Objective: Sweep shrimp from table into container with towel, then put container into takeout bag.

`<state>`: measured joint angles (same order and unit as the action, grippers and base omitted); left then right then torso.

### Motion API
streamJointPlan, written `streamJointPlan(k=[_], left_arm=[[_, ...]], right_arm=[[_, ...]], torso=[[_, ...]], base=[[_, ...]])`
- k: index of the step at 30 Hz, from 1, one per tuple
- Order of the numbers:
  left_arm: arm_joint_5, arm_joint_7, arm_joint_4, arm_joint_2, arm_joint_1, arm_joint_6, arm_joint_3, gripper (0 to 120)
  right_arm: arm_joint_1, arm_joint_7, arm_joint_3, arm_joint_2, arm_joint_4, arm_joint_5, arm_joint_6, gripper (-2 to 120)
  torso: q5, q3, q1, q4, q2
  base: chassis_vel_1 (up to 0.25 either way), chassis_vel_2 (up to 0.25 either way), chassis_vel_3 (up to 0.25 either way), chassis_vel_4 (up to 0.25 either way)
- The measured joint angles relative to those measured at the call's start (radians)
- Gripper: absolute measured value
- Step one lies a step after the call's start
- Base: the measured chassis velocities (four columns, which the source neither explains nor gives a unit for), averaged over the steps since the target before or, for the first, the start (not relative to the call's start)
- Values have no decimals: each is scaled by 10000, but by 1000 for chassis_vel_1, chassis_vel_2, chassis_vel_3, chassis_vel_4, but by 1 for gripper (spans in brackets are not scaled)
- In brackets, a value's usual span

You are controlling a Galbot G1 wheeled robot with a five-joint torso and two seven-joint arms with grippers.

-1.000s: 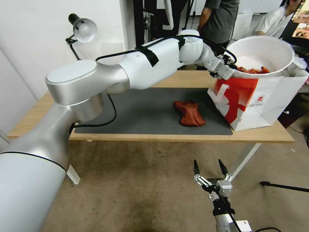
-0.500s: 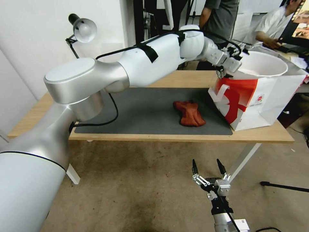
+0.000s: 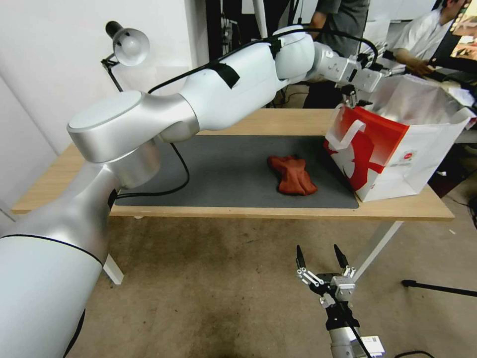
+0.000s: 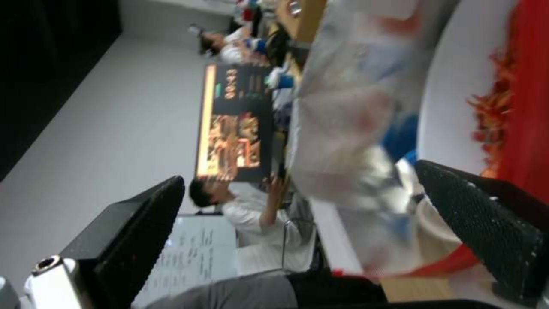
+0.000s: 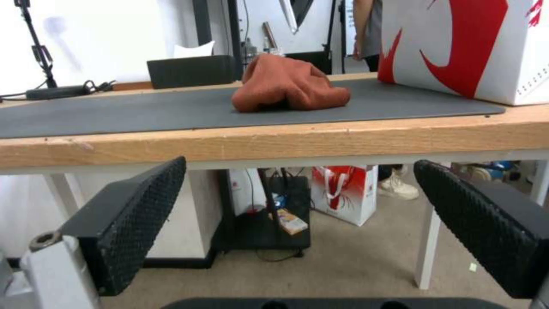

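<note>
The red and white takeout bag [image 3: 397, 149] stands on the right end of the table [image 3: 278, 211]. My left gripper [image 3: 358, 85] hovers just above the bag's back left rim, open, nothing between its fingers. In the left wrist view the gripper [image 4: 300, 171] looks down past the silver lining [image 4: 354, 107] at the white container [image 4: 449, 94] inside the bag, with orange-red shrimp [image 4: 490, 113] in it. The rust-red towel [image 3: 292, 175] lies crumpled on the dark mat [image 3: 223, 174], left of the bag. My right gripper [image 3: 320, 259] hangs open below the table's front edge.
The right wrist view, with the gripper [image 5: 300, 161] open, looks along the table edge [image 5: 286, 143] at the towel [image 5: 286, 83], the bag [image 5: 457, 43] and a black tissue box [image 5: 191, 71] behind. A desk lamp [image 3: 126, 44] stands at the back left. People are beyond the table.
The container, held over the bag a second ago, has sunk into it and left the head view. My left gripper has let go and risen a little. The right arm barely moved.
</note>
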<state>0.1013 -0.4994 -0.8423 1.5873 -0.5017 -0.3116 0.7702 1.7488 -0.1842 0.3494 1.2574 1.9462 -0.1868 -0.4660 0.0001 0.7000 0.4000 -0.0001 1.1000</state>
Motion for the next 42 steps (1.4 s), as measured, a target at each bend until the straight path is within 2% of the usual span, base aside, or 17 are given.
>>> streamJointPlan(k=[6, 9, 13, 15, 16, 18, 20, 21, 23, 27, 30, 34, 36, 37, 39, 40, 42], left_arm=[[892, 976, -747, -827, 571, 1025, -342, 100], [2004, 2077, -1963, -1870, 1238, 2389, -282, 100], [3223, 2933, -2755, -2505, 1804, 3401, -279, 100], [4939, 5033, -3957, -3117, 2610, 4897, -454, 100], [4939, 5033, -3957, -3117, 2610, 4897, -454, 100], [5959, 6714, -4802, -3395, 3427, 5876, -972, 100], [6227, 7065, -4969, -3434, 3605, 6099, -1121, 100], [7021, 7977, -5407, -3523, 4070, 6654, -1522, 100], [7447, 8705, -5824, -3641, 4697, 7065, -2028, 100], [7388, 9053, -6251, -3926, 5369, 7171, -2470, 100], [7228, 9346, -7083, -4646, 6864, 7159, -3354, 100], [6808, 9277, -7460, -4970, 7628, 7094, -3885, 100], [5680, 8745, -8156, -5475, 8755, 6720, -4801, 100], [5680, 8745, -8156, -5475, 8755, 6720, -4801, 100], [4989, 8377, -8849, -5934, 9863, 6386, -5730, 100], [4989, 8377, -8849, -5934, 9863, 6386, -5730, 100], [4854, 8011, -9494, -6344, 10996, 6107, -6678, 100]], right_arm=[[-70, 4, -9, -123, -15, -106, 33, 100], [-183, 4, -25, -198, -92, -188, 89, 100], [-222, 2, -31, -213, -126, -218, 127, 100], [-216, -1, -32, -212, -123, -223, 144, 100], [-216, -1, -32, -212, -123, -223, 144, 100], [-180, -2, -32, -215, -82, -224, 146, 100], [-182, -5, -30, -217, -76, -228, 146, 100], [-197, -5, -33, -231, -72, -244, 153, 100], [-224, -6, -46, -235, -72, -265, 159, 100], [-226, -6, -62, -233, -69, -271, 158, 100], [-185, -1, -62, -228, -2, -276, 83, 100], [-157, 1, -51, -235, 34, -278, 46, 100], [-141, 4, -33, -237, 83, -311, 25, 100], [-141, 4, -33, -237, 83, -311, 25, 100], [-108, -6, -49, -267, 206, -360, 25, 100], [-108, -6, -49, -267, 206, -360, 25, 100], [-63, -17, -66, -337, 368, -407, 43, 100]], torso=[[-2, 0, 0, 1, 0], [-2, 0, 0, 0, 0], [-5, 1, 1, 7, 0], [-5, 1, 1, 6, 0], [-5, 1, 1, 6, 0], [-4, 1, -2, 1, 0], [-3, 1, -2, -2, 0], [-1, 0, -2, -1, 0], [-1, 0, -2, -4, 0], [0, 0, 0, 0, 0], [-2, -1, -1, 2, 0], [-7, 0, -1, 0, 0], [-4, -1, -1, 3, 0], [-4, -1, -1, 3, 0], [-1, -1, -2, 2, 1], [-1, -1, -2, 2, 1], [-8, -1, -2, 3, 0]], base=[[0, 0, 0, 0], [0, 0, 0, 0], [0, 0, 0, 0], [0, 0, 0, 0], [0, 0, 0, 0], [0, 0, 0, 0], [0, 0, 0, 0], [0, 0, 0, 0], [0, 0, 0, 0], [0, 0, 0, 0], [0, 0, 0, 0], [0, 0, 0, 0], [0, 0, 0, 0], [0, 0, 0, 0], [0, 0, 0, 0], [0, 0, 0, 0], [0, 0, 0, 0]])
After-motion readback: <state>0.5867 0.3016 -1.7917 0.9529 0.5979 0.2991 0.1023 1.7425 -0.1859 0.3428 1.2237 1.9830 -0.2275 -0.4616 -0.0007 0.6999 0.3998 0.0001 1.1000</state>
